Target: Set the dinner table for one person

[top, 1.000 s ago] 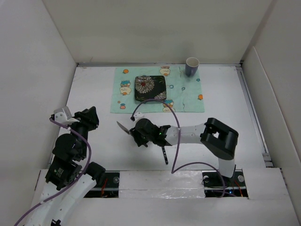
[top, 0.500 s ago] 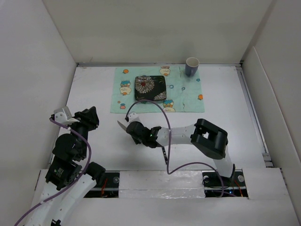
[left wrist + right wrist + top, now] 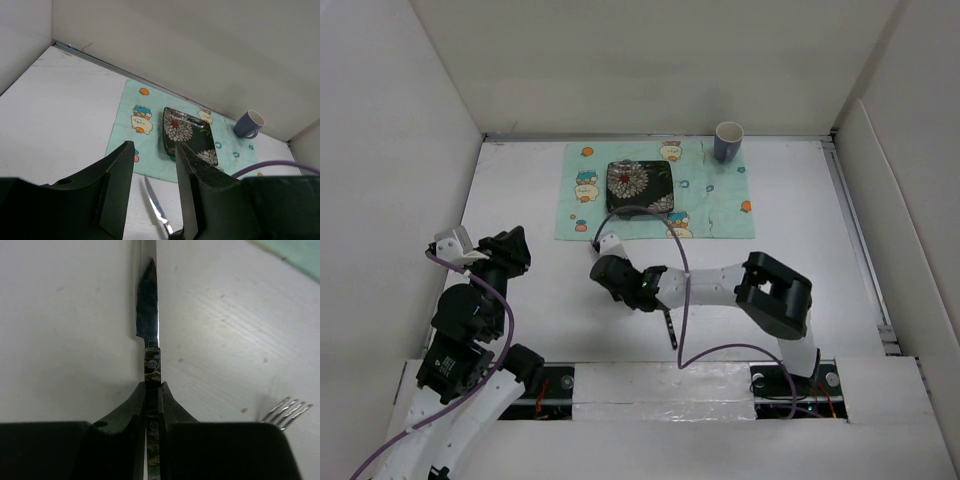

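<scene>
My right gripper (image 3: 152, 385) is shut on the dark riveted handle of a knife (image 3: 148, 305). The blade points away over the white dinner table (image 3: 820, 250). From above, that gripper (image 3: 603, 268) sits just short of the mint-green cloth (image 3: 720, 205), and the arm hides the knife. Fork tines (image 3: 287, 410) lie to the right, and the fork's black handle (image 3: 670, 330) trails toward me. A black floral plate (image 3: 639, 187) rests on the cloth, with a purple cup (image 3: 727, 141) at its far right corner. My left gripper (image 3: 154, 146) is open and empty, raised at the left (image 3: 515, 245).
White upright panels wall the table on the left, back and right. A purple cable (image 3: 682, 300) loops over the right arm. In the left wrist view the knife blade (image 3: 152, 205) shows beyond the fingers, with the plate (image 3: 187, 135) and cup (image 3: 248, 124) further off.
My right gripper has closed onto the knife handle and shifted slightly toward the cloth. The blade that showed from above is now hidden. The left arm has not moved.
</scene>
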Robot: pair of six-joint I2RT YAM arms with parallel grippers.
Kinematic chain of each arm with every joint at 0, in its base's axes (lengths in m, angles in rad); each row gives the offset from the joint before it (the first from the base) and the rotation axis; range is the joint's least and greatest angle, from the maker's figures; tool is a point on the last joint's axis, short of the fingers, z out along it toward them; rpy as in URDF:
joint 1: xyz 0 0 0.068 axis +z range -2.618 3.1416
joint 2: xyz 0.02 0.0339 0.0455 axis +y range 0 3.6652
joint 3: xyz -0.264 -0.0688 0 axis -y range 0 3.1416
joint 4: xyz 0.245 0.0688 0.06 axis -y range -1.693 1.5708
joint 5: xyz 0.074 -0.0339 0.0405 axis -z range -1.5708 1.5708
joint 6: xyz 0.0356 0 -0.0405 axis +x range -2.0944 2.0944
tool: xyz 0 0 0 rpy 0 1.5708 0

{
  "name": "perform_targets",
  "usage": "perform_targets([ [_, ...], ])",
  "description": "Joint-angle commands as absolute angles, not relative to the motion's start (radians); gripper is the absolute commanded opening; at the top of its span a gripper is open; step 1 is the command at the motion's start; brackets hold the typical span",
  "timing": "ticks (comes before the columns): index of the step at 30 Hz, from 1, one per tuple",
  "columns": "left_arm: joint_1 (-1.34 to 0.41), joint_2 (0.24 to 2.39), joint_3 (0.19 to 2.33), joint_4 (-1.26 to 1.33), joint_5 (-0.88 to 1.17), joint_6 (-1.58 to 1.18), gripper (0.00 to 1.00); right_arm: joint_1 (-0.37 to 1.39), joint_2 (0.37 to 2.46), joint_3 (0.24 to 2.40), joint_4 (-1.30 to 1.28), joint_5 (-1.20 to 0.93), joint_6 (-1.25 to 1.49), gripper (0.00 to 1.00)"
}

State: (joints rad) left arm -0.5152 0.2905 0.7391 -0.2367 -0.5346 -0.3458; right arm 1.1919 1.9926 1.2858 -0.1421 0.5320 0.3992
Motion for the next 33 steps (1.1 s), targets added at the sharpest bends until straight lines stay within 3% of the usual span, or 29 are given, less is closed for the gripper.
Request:
perform_targets([
  [1,-0.514,0.296,0.732,-0.207,-0.54,-0.341,0.35,1.077,1.836,1.318,-0.097,0.531,0.423,0.0],
  [6,-0.514,0.302,0.732,-0.207,-0.534,-0.341,0.35,0.865,1.795,1.331,-0.041,0.483,0.408,0.0],
  [14,-0.514,0.304,0.735,-0.216,-0.541,-0.344,0.35,0.565,2.011,1.581,-0.106,0.403,0.361,0.0],
  [21,-0.514,0.305,0.732,-0.209,-0.546,-0.341,0.36,0.48,2.196,1.822,-0.287,0.393,0.319,0.0],
  [33,-0.514,0.327,0.73,-0.199,-0.545,-0.337,0.36,0.411,2.253,1.847,-0.353,0.35,0.311,0.0],
])
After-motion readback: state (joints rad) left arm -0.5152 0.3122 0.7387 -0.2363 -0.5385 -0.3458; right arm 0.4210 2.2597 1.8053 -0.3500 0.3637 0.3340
